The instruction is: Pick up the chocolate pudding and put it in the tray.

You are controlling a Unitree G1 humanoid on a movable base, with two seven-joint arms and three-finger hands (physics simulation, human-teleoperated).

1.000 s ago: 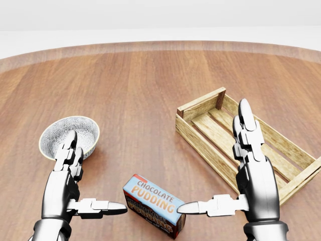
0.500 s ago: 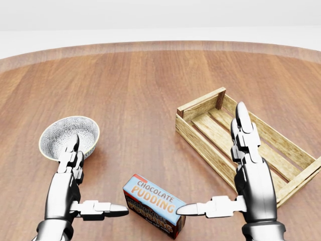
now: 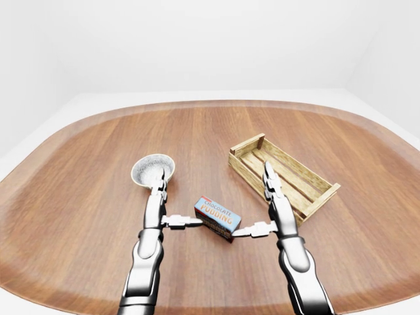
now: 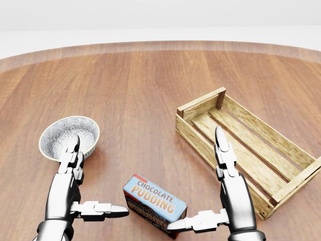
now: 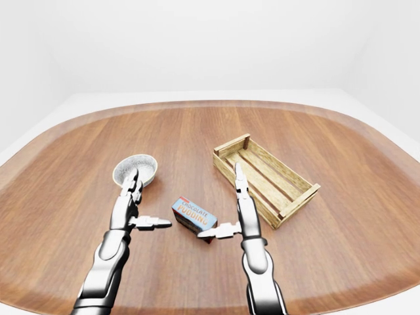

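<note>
Head view shows a chocolate pudding box (image 4: 154, 205) lying flat on the wooden table (image 4: 140, 90), near the bottom centre of the picture, label side up. Left hand (image 4: 75, 188) stands to the box's left, fingers spread: two point up toward a patterned bowl (image 4: 69, 136), and the thumb (image 4: 103, 209) points sideways at the box, its tip just short of the box's left edge. Right hand (image 4: 220, 198) stands to the box's right, likewise spread wide, with its thumb tip at the box's lower right corner; actual contact cannot be confirmed. Neither hand has hold of anything. A slatted wooden tray (image 4: 198, 106) sits to the right of the box, set at an angle and apart from it. The right hand's raised fingers overlap the tray's near wall in this view.
</note>
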